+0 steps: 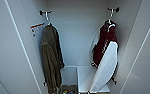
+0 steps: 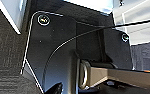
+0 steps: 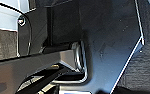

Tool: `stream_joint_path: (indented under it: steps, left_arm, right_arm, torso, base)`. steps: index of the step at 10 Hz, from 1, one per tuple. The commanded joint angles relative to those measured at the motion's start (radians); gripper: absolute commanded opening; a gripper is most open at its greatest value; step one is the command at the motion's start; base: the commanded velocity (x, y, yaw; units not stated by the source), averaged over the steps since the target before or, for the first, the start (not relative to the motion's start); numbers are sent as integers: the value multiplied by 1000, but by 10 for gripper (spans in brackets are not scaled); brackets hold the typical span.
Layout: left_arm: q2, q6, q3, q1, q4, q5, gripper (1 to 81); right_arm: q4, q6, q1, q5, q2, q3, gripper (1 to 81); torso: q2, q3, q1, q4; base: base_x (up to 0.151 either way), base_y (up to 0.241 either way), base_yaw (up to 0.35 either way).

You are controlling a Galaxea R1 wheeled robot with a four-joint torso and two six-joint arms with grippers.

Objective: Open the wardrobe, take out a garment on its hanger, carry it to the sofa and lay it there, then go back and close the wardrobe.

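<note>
Wardrobe (image 1: 77,37) open, garment (image 1: 104,47) hanging inside, end effector states impossible to tell

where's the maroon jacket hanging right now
In the head view the maroon jacket hangs on the right side inside the open wardrobe, from a hook high on the back wall, across from the olive-green jacket on the left.
</note>
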Motion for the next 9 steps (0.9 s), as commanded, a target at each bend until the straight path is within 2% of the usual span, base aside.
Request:
stream_joint_path:
  steps: [1,4,9]
  left_arm:
    - [-6,4,5,-27,18,42,811]
    - [-4,4,6,-29,18,42,811]
    - [-4,4,6,-27,18,41,811]
  right_arm:
    - [8,-6,30,-51,6,4,811]
    - [8,-6,32,-51,6,1,811]
    - [8,-6,36,-51,6,1,811]
  torso:
    - [0,0,0,0]
    - [0,0,0,0]
    - [0,0,0,0]
  base:
    - [81,0,0]
    - [80,0,0]
    - [80,-64,0]
